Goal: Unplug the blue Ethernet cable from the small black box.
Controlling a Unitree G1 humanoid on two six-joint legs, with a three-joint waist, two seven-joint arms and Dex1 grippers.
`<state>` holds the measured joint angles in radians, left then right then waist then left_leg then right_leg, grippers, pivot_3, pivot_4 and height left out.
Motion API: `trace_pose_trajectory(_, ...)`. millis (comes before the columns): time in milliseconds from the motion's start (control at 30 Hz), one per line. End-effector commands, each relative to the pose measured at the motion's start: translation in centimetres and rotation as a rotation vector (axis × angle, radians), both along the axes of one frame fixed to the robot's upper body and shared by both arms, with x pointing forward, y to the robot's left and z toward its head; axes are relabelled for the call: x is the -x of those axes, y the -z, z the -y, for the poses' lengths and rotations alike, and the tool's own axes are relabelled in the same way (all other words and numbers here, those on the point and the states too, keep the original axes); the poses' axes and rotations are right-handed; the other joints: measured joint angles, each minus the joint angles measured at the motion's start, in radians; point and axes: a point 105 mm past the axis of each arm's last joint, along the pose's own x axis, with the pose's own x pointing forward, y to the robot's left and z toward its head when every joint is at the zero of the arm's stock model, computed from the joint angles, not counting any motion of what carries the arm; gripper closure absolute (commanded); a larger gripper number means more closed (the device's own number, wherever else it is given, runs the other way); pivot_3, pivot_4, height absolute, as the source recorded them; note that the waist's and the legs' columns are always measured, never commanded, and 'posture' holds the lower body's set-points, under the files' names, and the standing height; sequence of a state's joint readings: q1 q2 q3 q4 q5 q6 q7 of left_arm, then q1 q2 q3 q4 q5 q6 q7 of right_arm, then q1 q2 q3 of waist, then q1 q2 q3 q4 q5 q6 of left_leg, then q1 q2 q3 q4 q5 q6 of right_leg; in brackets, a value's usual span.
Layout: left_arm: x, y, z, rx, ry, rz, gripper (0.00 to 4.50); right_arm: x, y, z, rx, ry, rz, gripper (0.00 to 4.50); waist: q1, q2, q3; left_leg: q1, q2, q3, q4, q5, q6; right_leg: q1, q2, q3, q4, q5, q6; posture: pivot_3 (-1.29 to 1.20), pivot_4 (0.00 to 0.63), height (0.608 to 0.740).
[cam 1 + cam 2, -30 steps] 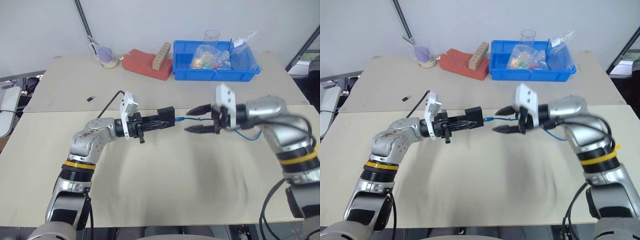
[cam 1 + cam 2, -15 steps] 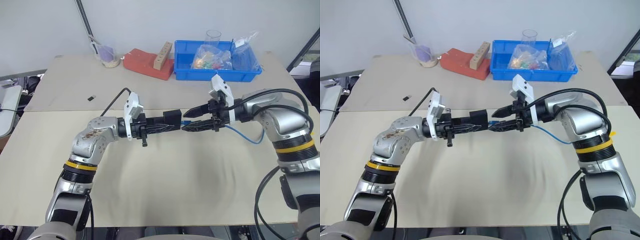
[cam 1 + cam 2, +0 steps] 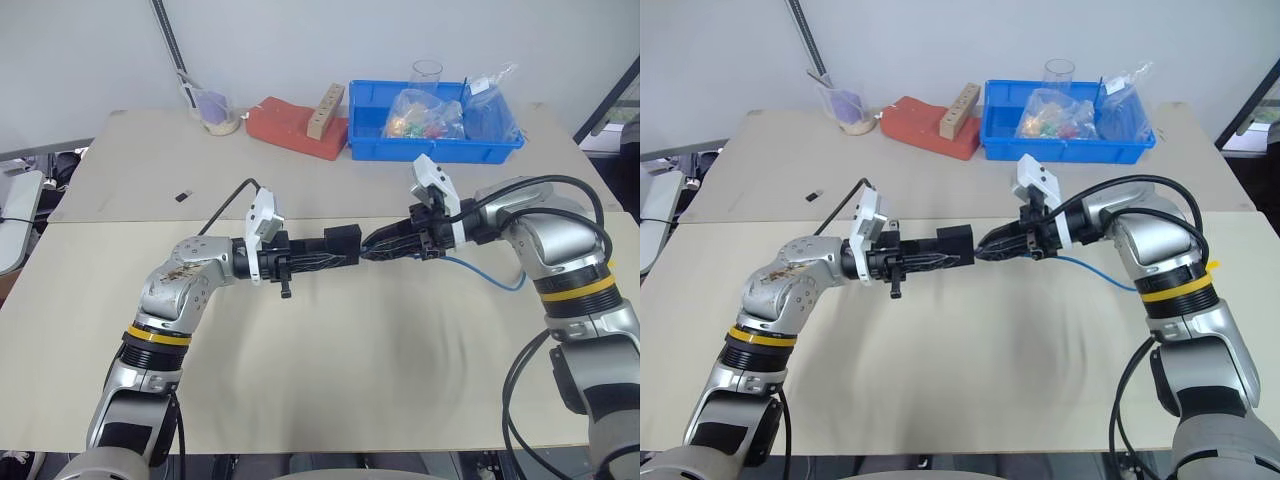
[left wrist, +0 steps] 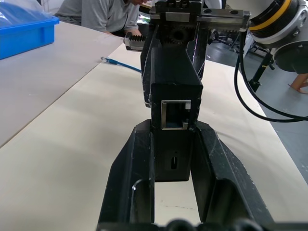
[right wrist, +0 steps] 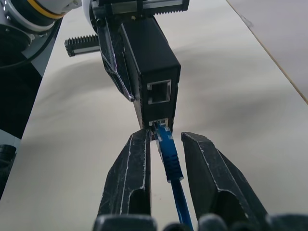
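Right wrist view: the box (image 5: pixel 151 57) is held above the surface (image 3: pixel 330 400) by the left gripper (image 3: pixel 345 257), its jaws clamped on the box's sides. The blue cable (image 5: pixel 168 154) is plugged into the lower of the box's two ports. The right gripper (image 5: pixel 166 159) has a finger on either side of the plug, jaws slightly apart, neither clearly touching it. The cable trails back past the right arm.

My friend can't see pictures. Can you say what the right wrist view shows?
A blue Ethernet cable is plugged into a small black box, with the right gripper fingers on either side of its plug. The left gripper holds the box above a beige table.
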<state>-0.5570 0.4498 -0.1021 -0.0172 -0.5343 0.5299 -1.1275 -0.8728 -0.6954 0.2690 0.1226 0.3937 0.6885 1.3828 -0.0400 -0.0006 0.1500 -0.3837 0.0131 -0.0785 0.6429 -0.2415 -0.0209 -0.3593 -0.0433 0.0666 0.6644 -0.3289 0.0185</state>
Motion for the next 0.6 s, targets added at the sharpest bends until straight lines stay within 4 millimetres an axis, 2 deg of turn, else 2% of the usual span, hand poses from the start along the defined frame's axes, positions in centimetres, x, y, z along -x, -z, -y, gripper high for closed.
trace_pose_trajectory(33, 0.55, -1.16, 0.34, 0.013, 0.039, 0.062, 3.98, -0.01, -1.05, -0.08, 0.004, -0.021, 0.051, 3.32, 0.0, 0.0, 0.0, 0.0, 0.0, 0.0, 0.0, 0.0, 0.0, 0.0, 0.0, 0.0, 0.0, 0.0, 0.0, 0.0, 0.15, 0.74)
trace_pose_trajectory(233, 0.65, -1.4, 0.52, 0.015, 0.051, 0.071, 3.98, -0.01, -0.88, -0.09, 0.011, -0.028, 0.053, 3.32, 0.0, 0.0, 0.0, 0.0, 0.0, 0.0, 0.0, 0.0, 0.0, 0.0, 0.0, 0.0, 0.0, 0.0, 0.0, 0.0, 0.15, 0.74)
trace_pose_trajectory(367, 0.73, -1.42, 0.56, 0.014, 0.055, 0.073, 3.98, -0.15, -0.99, -0.15, -0.001, -0.02, 0.045, 4.48, 0.0, 0.0, 0.0, 0.0, 0.0, 0.0, 0.0, 0.0, 0.0, 0.0, 0.0, 0.0, 0.0, 0.0, 0.0, 0.0, 0.15, 0.74)
trace_pose_trajectory(600, 0.9, -1.27, 0.54, 0.009, 0.059, 0.071, 3.98, -0.28, -1.3, -0.2, -0.011, -0.02, 0.042, 4.49, 0.0, 0.0, 0.0, 0.0, 0.0, 0.0, 0.0, 0.0, 0.0, 0.0, 0.0, 0.0, 0.0, 0.0, 0.0, 0.0, 0.15, 0.74)
